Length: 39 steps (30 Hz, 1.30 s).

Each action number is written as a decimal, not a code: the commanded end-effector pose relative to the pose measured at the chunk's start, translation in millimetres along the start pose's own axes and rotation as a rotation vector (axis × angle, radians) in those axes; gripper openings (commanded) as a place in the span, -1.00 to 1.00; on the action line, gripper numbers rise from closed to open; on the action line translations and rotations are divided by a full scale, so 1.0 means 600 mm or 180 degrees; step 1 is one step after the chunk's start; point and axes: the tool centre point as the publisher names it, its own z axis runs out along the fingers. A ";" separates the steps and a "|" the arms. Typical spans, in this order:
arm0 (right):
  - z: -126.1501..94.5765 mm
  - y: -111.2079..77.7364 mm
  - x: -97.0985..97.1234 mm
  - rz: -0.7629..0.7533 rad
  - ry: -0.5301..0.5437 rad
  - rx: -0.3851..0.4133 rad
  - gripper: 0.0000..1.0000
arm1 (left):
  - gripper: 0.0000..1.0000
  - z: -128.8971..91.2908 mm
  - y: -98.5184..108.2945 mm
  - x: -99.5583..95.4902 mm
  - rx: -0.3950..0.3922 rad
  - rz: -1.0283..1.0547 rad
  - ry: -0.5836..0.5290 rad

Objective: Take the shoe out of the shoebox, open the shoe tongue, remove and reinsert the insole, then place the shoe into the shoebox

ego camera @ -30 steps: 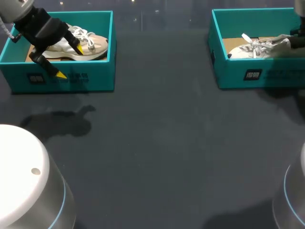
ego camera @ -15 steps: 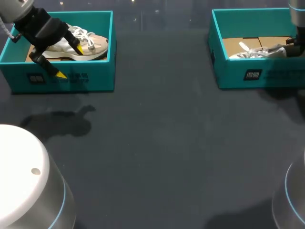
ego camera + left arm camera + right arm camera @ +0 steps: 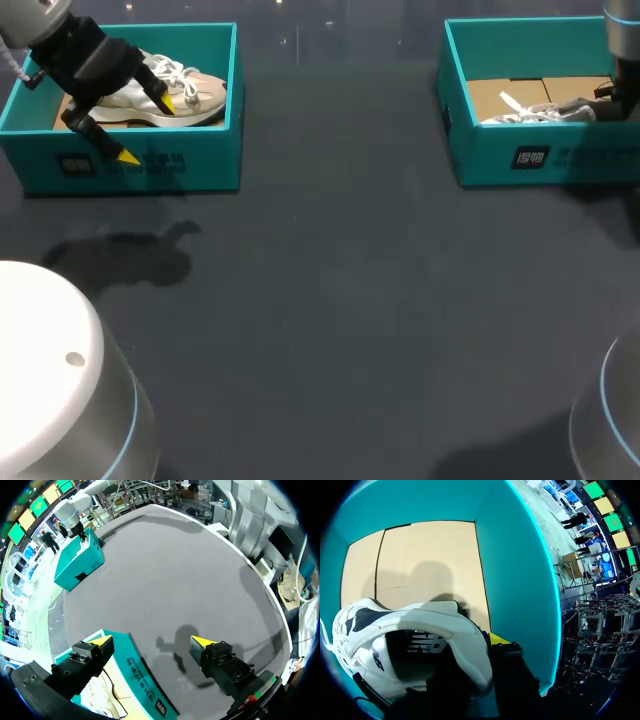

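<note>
A white shoe with black marks lies low inside the right teal shoebox, its laces toward the middle of the table. My right gripper is shut on the shoe's heel collar, one finger inside the shoe, over the box's cardboard floor. My left gripper hangs open over the front wall of the left teal shoebox. That box holds a beige and white shoe. The left wrist view shows the open fingers astride that box's front wall, holding nothing.
The two shoeboxes stand at the far left and far right of the dark table. Between them and toward the near edge lies bare tabletop. The rounded bases of my arms fill the near corners.
The right arm has lowered the white shoe, which now sits deeper in the right box with less showing above the wall. The left arm has not moved.
</note>
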 end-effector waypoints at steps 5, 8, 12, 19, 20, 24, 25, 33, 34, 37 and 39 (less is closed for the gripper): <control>0.009 0.003 0.002 0.0008 0.0017 0.0061 -0.36 | 1.00 -0.001 0.000 0.001 -0.0005 0.0003 0.0003; 0.005 0.000 -0.002 0.0023 0.0012 0.0067 -0.22 | 1.00 -0.001 0.000 0.001 -0.0005 0.0003 0.0003; -0.003 -0.001 -0.005 0.0037 0.0005 0.0070 -0.16 | 1.00 -0.001 0.000 0.001 -0.0005 0.0003 0.0003; -0.040 0.001 -0.010 0.0073 0.0091 -0.0002 -0.10 | 1.00 -0.001 0.000 0.001 -0.0005 0.0003 0.0003; -0.044 0.002 -0.011 0.0069 0.0112 -0.0015 -0.07 | 1.00 -0.001 0.000 0.001 -0.0005 0.0003 0.0003; -0.059 0.005 -0.012 0.0062 0.0164 -0.0009 0.08 | 1.00 -0.001 0.000 0.001 -0.0005 0.0003 0.0003; -0.063 0.006 -0.012 0.0063 0.0181 -0.0012 0.11 | 1.00 -0.001 0.000 0.001 -0.0005 0.0003 0.0003; -0.107 0.002 -0.003 0.0043 0.0380 0.0015 1.00 | 1.00 -0.001 0.000 0.001 -0.0005 0.0003 0.0003; -0.114 0.000 -0.001 0.0045 0.0383 0.0016 1.00 | 1.00 -0.001 0.000 0.001 -0.0005 0.0003 0.0003; -0.150 -0.006 0.010 0.0059 0.0426 0.0013 1.00 | 1.00 -0.001 0.000 0.001 -0.0005 0.0003 0.0003; -0.181 -0.012 0.017 0.0057 0.0448 -0.0047 1.00 | 1.00 -0.001 0.000 0.001 -0.0005 0.0003 0.0003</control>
